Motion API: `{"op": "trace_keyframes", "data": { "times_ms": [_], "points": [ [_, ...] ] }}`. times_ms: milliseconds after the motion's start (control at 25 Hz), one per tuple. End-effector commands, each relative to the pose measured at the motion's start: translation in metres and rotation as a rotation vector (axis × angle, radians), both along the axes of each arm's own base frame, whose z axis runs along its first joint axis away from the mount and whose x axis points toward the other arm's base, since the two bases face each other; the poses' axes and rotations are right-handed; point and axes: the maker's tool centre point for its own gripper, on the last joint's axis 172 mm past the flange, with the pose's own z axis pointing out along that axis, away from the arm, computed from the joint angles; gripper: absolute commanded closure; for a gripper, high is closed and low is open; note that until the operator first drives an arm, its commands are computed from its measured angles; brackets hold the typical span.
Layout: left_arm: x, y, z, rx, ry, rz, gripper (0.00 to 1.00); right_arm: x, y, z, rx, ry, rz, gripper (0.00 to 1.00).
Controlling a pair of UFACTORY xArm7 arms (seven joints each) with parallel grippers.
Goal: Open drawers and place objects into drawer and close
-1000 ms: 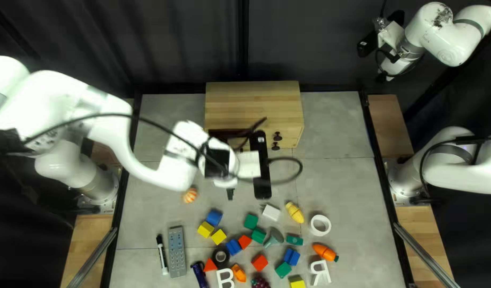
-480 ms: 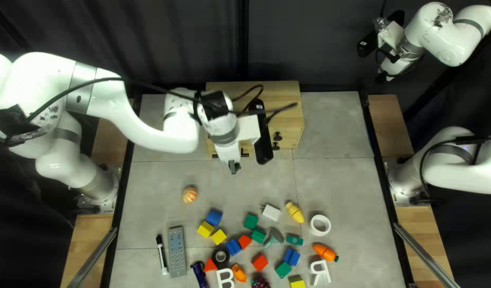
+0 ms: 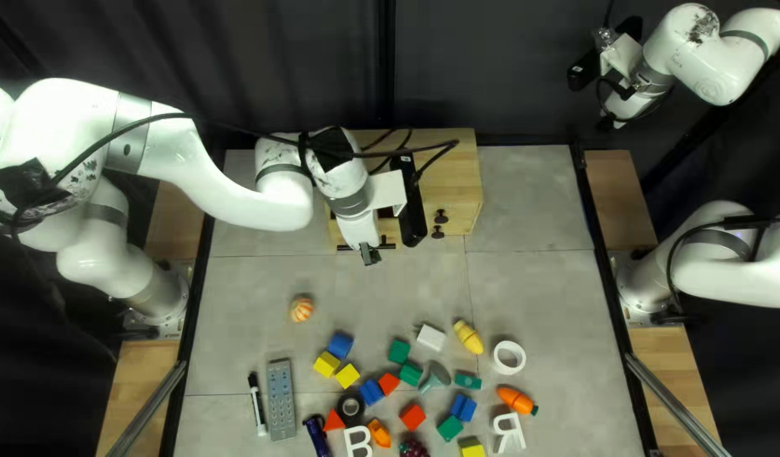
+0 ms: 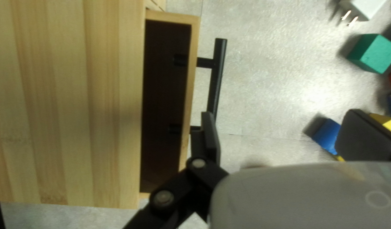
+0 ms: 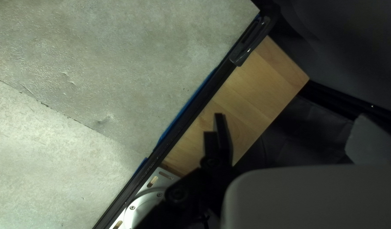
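Note:
My left gripper (image 3: 370,256) is over the black bar handle (image 3: 347,247) of the wooden cabinet (image 3: 453,165). In the left wrist view the open drawer (image 4: 189,97) has a dark interior, with no object visible in it. My left gripper (image 4: 288,135) stands open there; one finger overlaps the end of the bar handle (image 4: 216,76), and whether they touch is unclear. Its other finger appears over the blue block (image 4: 327,135). High at the top right of the top left view hangs my right gripper (image 3: 608,124). Past the table's edge, my right gripper (image 5: 293,138) is open and empty.
An orange striped ball (image 3: 302,309) lies alone in front of the cabinet. Farther forward are coloured blocks, a remote (image 3: 281,399), a marker (image 3: 258,404), a toy corn (image 3: 468,337), a toy carrot (image 3: 517,400), a white ring (image 3: 509,357) and white letters. Black knobs (image 3: 440,217) project at the cabinet's right.
My left arm has drawn back from over the table toward the cabinet, carrying its gripper up to the handle area. My right arm is unmoved.

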Motion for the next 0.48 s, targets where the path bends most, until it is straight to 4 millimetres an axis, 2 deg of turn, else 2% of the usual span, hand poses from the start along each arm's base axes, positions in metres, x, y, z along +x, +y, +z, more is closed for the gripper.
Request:
{"op": "trace_keyframes", "data": {
  "times_ms": [40, 480],
  "points": [
    [0.0029, 0.0018, -0.0087, 0.043, 0.023, -0.011, 0.00, 0.0000, 0.0000, 0.0000, 0.000, 0.000, 0.000, 0.00],
    [0.0014, 0.0065, -0.0179, 0.066, 0.027, 0.007, 0.00, 0.0000, 0.0000, 0.0000, 0.000, 0.000, 0.000, 0.00]
  ]
}}
